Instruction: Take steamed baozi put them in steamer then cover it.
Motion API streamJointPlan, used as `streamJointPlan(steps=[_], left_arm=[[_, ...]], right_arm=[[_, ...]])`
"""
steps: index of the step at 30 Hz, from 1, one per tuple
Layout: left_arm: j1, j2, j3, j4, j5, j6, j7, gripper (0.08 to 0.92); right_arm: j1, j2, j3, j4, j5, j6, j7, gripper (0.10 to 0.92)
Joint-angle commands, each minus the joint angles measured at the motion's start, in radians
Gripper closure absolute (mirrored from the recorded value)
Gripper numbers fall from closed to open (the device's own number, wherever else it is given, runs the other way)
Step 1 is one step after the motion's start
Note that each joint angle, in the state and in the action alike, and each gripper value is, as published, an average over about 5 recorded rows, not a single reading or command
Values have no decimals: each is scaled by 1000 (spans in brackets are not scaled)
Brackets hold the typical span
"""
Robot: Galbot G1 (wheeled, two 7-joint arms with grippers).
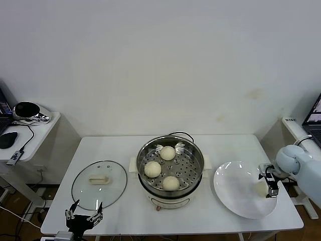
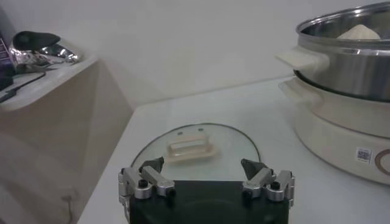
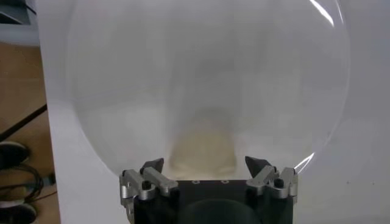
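The steamer (image 1: 196, 156) stands mid-table with three steamed baozi on its perforated tray: one at the back (image 1: 167, 152), one on the left (image 1: 152, 168) and one at the front (image 1: 171, 183). Another baozi (image 1: 259, 190) lies on the white plate (image 1: 235, 193) to the right. My right gripper (image 1: 271, 185) hovers open just above it; in the right wrist view the bun (image 3: 204, 146) sits between the spread fingertips of the gripper (image 3: 206, 164). The cover (image 1: 99, 183) lies flat on the table left of the steamer. My left gripper (image 1: 83, 215) waits open at the cover's (image 2: 195, 149) near edge.
A side table (image 1: 35, 125) with a shiny object and cables stands to the far left. A laptop edge (image 1: 313, 118) shows at the far right. The steamer's side handle (image 2: 300, 59) and cream base (image 2: 341, 131) rise beside the cover.
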Motion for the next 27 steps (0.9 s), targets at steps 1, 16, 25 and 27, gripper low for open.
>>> streamJointPlan(steps=[1, 16, 25, 27], left_arm=[[1, -1, 2, 3, 2, 0, 2, 177], [-1, -1, 6, 8, 4, 0, 1, 177], [-20, -1, 9, 18, 4, -1, -1, 177], [-26, -1, 10, 21, 4, -2, -3, 177]], right_arm=[[-18, 7, 8, -15, -15, 3, 20, 203], [-15, -3, 14, -10, 20, -14, 25, 353], [92, -57, -52, 55, 123, -57, 14, 462], [169, -75, -123, 85, 175, -73, 6, 463]])
